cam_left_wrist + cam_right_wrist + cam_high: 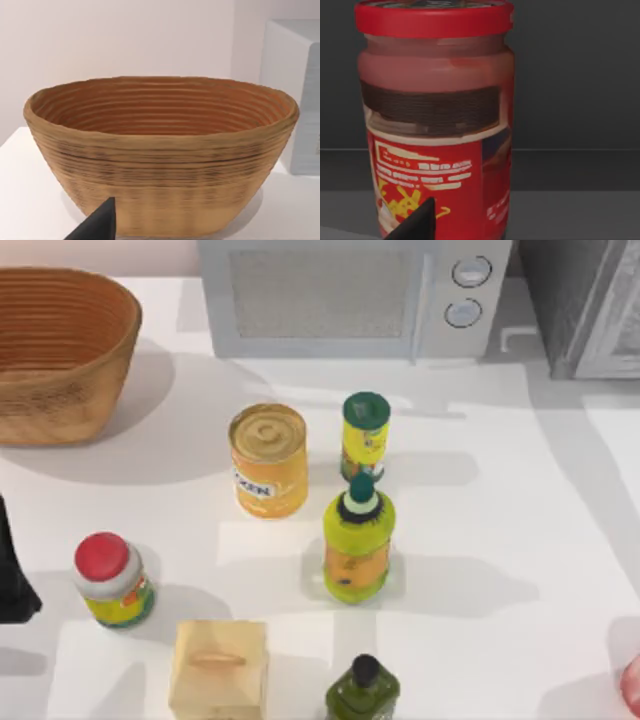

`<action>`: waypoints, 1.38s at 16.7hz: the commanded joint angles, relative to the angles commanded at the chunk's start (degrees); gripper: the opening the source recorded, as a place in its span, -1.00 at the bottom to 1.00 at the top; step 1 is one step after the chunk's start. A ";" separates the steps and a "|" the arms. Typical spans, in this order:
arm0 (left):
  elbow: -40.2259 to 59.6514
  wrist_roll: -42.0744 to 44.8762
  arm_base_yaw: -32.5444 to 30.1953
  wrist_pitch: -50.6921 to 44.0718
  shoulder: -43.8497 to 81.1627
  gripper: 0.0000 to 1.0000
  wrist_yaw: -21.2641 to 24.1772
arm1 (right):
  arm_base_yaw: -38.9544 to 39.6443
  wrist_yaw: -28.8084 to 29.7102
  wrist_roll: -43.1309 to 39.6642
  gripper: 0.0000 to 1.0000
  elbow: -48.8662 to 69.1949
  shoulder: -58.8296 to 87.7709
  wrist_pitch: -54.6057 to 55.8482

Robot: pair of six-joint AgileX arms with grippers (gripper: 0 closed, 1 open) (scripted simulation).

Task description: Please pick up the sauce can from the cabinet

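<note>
Sauce can [435, 130] upright before dark cabinet [585, 305] wall, right tool close, grip cannot tell

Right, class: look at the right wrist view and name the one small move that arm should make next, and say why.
Probably ease the right hand straight forward to the sauce can. The can stands upright and close ahead against the cabinet's dark wall, and only one dark fingertip shows low in front of its label, so nothing shows it gripped yet.
</note>
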 joint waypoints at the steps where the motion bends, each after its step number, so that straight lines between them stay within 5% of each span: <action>1: 0.00 0.00 0.00 0.00 0.00 1.00 0.00 | 1.45 1.48 0.05 1.00 1.30 1.67 0.19; 7: 0.00 0.00 0.00 0.00 0.00 1.00 0.00 | 7.90 8.27 0.33 1.00 6.83 8.64 1.38; 23: 0.00 0.00 0.00 0.00 0.00 1.00 0.00 | 4.17 4.73 0.28 1.00 20.63 21.25 0.28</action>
